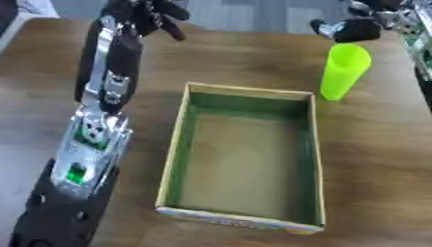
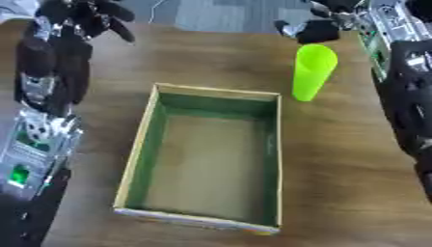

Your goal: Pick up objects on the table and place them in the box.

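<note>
1. Two hands show at the top of the frame: our left hand (image 1: 145, 17) at the upper left, our right hand (image 2: 317, 29) at the upper right.
2. Our left hand's fingers curl downward and hold nothing.
3. We cannot tell how our right hand's fingers stand; it sits just above the cup.
4. We see the lime-green cup (image 1: 344, 70) upright on the wooden table (image 1: 380, 159), beside the box's far right corner.
5. We see the green-lined box (image 1: 245, 153) at centre, with nothing inside.
</note>
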Controlling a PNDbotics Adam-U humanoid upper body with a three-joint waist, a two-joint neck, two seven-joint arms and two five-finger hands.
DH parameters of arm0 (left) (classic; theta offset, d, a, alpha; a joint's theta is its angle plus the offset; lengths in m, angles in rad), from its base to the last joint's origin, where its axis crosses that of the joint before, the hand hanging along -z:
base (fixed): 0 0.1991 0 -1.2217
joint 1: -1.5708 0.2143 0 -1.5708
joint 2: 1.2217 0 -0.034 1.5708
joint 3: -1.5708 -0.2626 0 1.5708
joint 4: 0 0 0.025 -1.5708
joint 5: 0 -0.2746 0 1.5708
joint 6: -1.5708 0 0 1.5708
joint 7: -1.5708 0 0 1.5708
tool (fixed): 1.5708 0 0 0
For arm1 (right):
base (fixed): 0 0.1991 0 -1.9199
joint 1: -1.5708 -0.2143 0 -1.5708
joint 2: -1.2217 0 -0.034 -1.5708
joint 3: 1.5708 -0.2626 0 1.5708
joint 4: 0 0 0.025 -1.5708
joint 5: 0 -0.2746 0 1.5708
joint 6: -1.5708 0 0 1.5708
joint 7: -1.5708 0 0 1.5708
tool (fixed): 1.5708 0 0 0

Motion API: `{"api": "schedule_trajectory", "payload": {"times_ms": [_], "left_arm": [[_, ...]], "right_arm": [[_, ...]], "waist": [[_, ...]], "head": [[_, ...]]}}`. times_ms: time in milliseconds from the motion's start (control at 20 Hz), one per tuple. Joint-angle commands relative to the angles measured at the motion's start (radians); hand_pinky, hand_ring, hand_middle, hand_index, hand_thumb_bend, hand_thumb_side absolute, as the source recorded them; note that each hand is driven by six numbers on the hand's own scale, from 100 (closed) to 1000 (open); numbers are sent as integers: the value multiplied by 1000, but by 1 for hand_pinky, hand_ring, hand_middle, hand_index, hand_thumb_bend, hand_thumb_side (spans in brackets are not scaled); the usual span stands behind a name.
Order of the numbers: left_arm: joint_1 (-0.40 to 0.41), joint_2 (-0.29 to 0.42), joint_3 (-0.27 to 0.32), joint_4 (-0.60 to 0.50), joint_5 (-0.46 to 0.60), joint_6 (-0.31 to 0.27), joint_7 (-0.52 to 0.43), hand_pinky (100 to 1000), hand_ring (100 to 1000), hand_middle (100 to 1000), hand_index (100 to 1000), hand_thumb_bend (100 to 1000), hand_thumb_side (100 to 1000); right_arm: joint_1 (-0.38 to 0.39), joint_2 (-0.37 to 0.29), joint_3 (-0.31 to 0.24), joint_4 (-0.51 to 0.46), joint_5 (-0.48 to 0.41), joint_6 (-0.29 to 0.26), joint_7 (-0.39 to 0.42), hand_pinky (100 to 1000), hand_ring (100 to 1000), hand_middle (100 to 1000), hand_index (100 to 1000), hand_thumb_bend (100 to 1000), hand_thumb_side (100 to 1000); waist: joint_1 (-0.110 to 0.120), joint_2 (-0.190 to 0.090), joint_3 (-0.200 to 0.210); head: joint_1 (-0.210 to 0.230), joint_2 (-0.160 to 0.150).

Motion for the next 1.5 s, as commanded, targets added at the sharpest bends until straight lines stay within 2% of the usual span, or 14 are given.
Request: {"api": "schedule_trajectory", "payload": {"times_ms": [50,400,900,950,1000,1150,1200,1250,1300,1500], "left_arm": [[-15,-2,-2,-13,7,6,-2,441,613,642,720,586,930],[-8,-3,3,-13,4,14,1,440,612,640,719,587,931],[-5,-9,4,-9,1,17,3,441,612,639,718,587,931],[-5,-9,4,-9,1,17,3,441,612,639,718,587,931],[-6,-10,4,-9,1,17,3,441,612,639,718,587,931],[-7,-12,4,-8,1,18,2,441,612,639,718,589,931],[-7,-13,4,-7,1,18,1,441,612,639,718,589,931],[-7,-13,4,-7,1,19,1,442,613,640,719,591,931],[-7,-14,4,-6,1,20,0,442,613,639,719,590,931],[-8,-15,4,-4,2,24,-7,448,612,639,717,594,931]], "right_arm": [[-9,-11,1,-16,-3,-12,29,100,895,928,996,377,1000],[7,-35,14,-16,-10,-64,132,100,904,940,999,354,1000],[33,-37,10,-11,16,-72,95,100,896,925,988,345,1000],[35,-38,9,-10,17,-74,88,100,914,927,993,382,1000],[37,-38,7,-8,18,-76,80,100,912,925,992,377,1000],[45,-38,2,10,24,-86,68,100,983,986,1000,499,983],[48,-38,0,21,27,-90,72,100,983,986,1000,499,983],[50,-37,-3,31,30,-94,76,100,1000,1000,1000,530,916],[51,-37,-6,42,31,-98,83,100,1000,1000,1000,538,894],[51,-46,-19,65,29,-112,94,100,1000,1000,1000,539,906]], "waist": [[2,-12,2],[0,-15,-8],[5,-14,-4],[5,-14,-3],[5,-13,-3],[7,-11,-1],[8,-10,0],[8,-10,1],[9,-9,2],[11,-6,5]], "head": [[10,0],[11,0],[8,0],[8,0],[8,0],[7,0],[7,0],[7,0],[7,0],[6,0]]}}
